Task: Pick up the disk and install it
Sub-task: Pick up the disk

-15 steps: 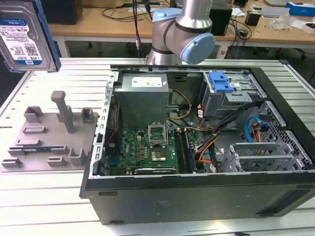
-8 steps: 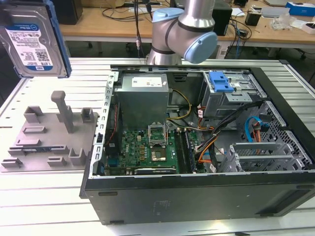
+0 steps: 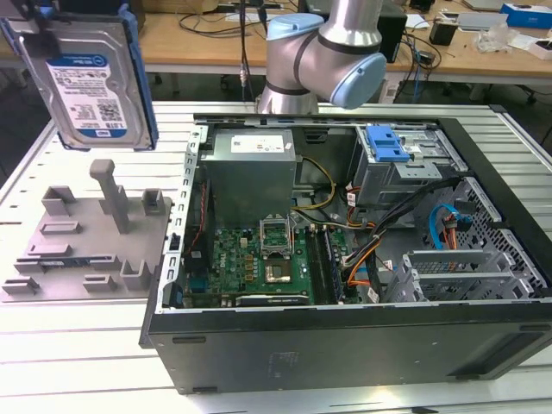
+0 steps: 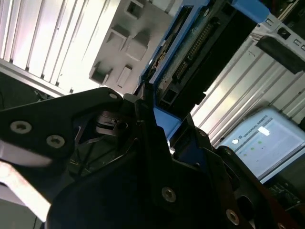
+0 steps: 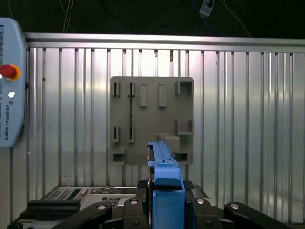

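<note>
The disk, a silver hard drive with a white-and-blue label in a blue carrier, hangs upright in the air at the exterior view's top left, above the grey fixture plate. In the first wrist view my gripper is shut on the disk's blue carrier edge, with the fixture plate far below. The second wrist view shows the black fingers clamped on the disk, its connector side showing. The open computer case lies to the exterior view's right of the disk.
Inside the case are a grey power-supply box, a motherboard, cables and a drive bay with a blue latch. The arm's elbow stands behind the case. A teach pendant lies on the slatted table.
</note>
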Controlling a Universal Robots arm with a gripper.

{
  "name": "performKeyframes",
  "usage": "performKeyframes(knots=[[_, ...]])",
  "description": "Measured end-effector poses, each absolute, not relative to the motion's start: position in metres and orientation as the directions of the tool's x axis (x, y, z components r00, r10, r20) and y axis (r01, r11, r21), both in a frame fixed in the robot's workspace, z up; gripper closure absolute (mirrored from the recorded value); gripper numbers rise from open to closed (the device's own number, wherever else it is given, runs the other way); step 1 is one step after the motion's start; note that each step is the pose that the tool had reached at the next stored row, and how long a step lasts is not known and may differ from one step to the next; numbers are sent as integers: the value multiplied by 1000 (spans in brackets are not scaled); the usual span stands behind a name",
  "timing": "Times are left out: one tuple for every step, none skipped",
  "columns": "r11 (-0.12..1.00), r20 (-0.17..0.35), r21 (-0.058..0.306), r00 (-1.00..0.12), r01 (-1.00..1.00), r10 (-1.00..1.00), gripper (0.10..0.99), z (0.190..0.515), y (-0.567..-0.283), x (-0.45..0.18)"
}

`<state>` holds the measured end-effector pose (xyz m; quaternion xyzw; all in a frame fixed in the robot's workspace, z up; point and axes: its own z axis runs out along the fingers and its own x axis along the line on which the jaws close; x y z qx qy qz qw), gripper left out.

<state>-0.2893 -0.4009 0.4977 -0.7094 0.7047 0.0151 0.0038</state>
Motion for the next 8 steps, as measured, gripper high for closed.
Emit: performKeyframes(knots=[[-7, -27, 16, 6, -1000, -1000, 718, 498, -404, -282], [-7, -27, 16, 6, -1000, -1000, 718, 498, -408, -275], [-7, -27, 17, 6, -1000, -1000, 718, 498, -410, -270], [-7, -27, 17, 6, -1000, -1000, 718, 498, -414, -261], [-7, -27, 17, 6, -1000, -1000, 718, 498, -418, -252], [-7, -27, 18, 6, -1000, -1000, 718, 498, -425, -237], [-7, -27, 18, 6, -1000, -1000, 718, 498, -427, -232], [-7, -27, 18, 6, -1000, -1000, 718, 498, -429, -227]])
